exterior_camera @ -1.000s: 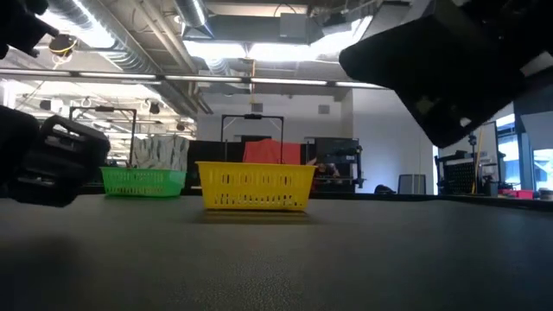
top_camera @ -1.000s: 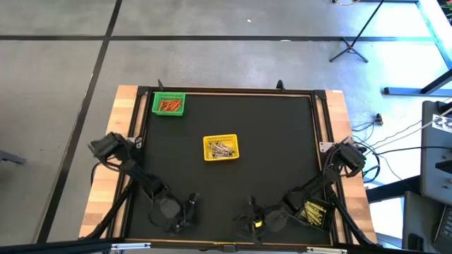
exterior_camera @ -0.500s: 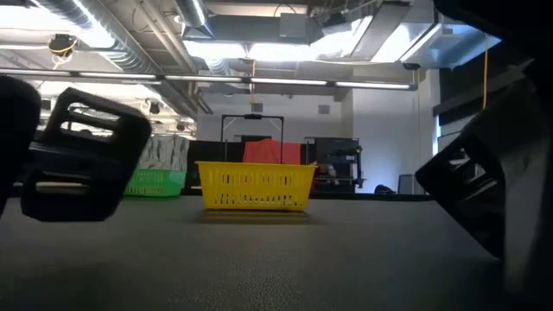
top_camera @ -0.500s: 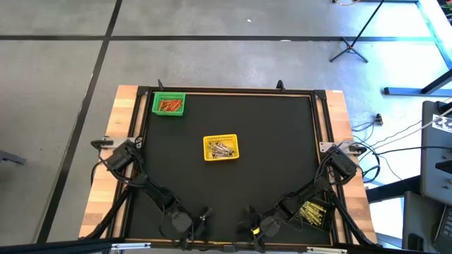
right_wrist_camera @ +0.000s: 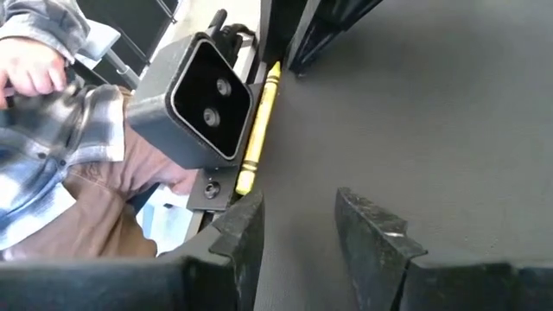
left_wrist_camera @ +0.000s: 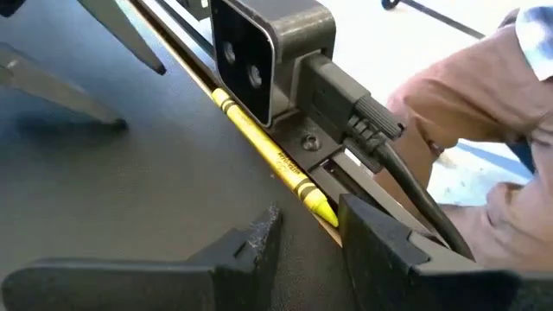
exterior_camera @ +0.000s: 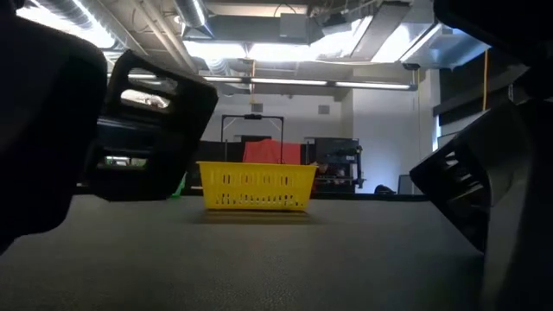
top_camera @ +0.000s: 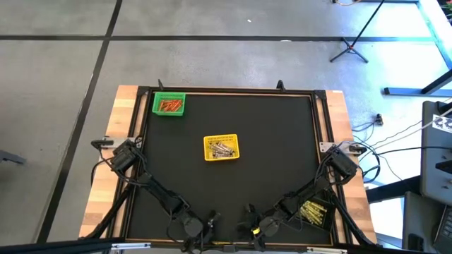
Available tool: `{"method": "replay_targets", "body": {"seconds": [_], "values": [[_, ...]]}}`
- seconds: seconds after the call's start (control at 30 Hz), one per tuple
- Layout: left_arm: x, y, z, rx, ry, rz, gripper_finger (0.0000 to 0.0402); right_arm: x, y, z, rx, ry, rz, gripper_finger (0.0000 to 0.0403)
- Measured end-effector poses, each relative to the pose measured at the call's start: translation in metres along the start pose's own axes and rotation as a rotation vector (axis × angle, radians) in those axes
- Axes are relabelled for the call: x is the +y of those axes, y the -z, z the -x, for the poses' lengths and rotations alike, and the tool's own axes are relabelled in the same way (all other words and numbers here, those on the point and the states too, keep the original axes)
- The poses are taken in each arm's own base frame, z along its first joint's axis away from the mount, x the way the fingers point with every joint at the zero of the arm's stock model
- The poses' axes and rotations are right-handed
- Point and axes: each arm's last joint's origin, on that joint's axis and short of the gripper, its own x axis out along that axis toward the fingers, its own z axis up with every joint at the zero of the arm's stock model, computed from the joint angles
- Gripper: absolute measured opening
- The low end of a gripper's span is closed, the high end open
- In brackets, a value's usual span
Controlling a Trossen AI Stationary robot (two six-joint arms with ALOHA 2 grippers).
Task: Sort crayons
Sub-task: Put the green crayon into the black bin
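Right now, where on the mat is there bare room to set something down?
Bare mat lies between the yellow basket and the right edge, and left of it below the green basket. The near edge is crowded: left gripper, right gripper, yellow crayon.

Left gripper [top_camera: 210, 224]: moved from the table's left-front area toward the front-edge centre, now close beside the right gripper [top_camera: 248, 224], with a yellow crayon [left_wrist_camera: 270, 153] just ahead of its fingertips. Right gripper: drawn slightly nearer the front edge, with the same crayon lying just beyond its fingers [right_wrist_camera: 371, 229].
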Motion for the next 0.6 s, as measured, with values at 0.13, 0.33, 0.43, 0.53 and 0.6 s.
{"method": "replay_targets", "body": {"seconds": [0.13,0.33,0.43,0.53,0.6], "values": [[-0.0004,-0.0043,-0.0015,0.001,0.001,-0.062,0.0114,-0.0002,-0.0001,0.0,-0.006,0.008,-0.008,0.0143],[0.0017,-0.0057,-0.0025,0.006,-0.06,-0.121,0.0114,-0.001,-0.0005,0.0001,-0.022,0.031,-0.011,0.0143],[0.0058,-0.0065,-0.003,-0.001,-0.077,-0.122,0.0114,-0.0011,-0.0006,0.0001,-0.026,0.036,-0.011,0.0143],[0.0064,-0.0074,-0.0031,-0.012,-0.087,-0.122,0.0114,-0.0012,-0.0006,0.0001,-0.026,0.036,-0.011,0.0143],[0.0064,-0.0074,-0.0031,-0.013,-0.087,-0.122,0.0114,-0.0009,-0.0004,0.0001,-0.023,0.032,-0.008,0.0143]]}}
